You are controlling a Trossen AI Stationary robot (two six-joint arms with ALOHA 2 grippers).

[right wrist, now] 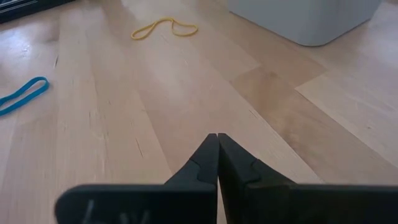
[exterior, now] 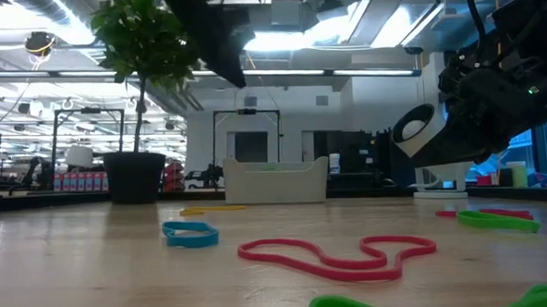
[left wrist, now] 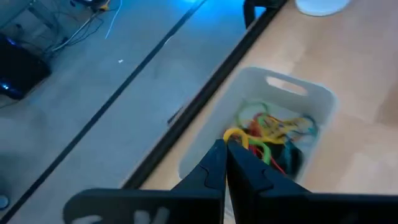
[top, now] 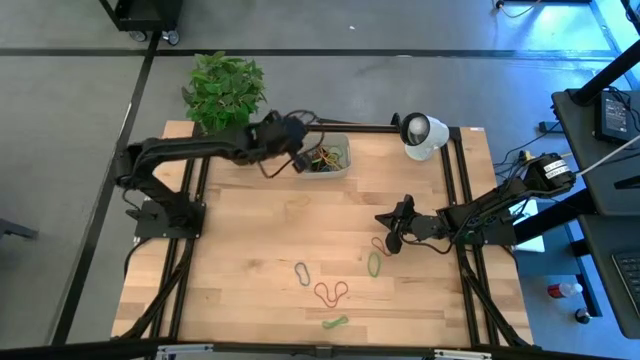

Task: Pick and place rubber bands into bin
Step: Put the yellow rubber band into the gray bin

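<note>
The left pincer (left wrist: 225, 144) is closed on a yellow rubber band, just above the bin (left wrist: 316, 99). The right pincer (right wrist: 217, 138), also closed, should open before reaching the loose bands (top: 331, 291) beside it.

Left dark six-joint arm stretched from its base at table's left edge twd far side, wrist raised, left gripper (left wrist: 225, 144) hanging w/ both fingers (left wrist: 208, 168) pressed tight together, a yellow rubber band btwn them. Right dark six-joint arm reaching in from right edge twd table's middle, held low; right gripper (right wrist: 217, 138) also closed, fingers (right wrist: 239, 163) meeting at tips, empty, pointing across the boards.
</note>
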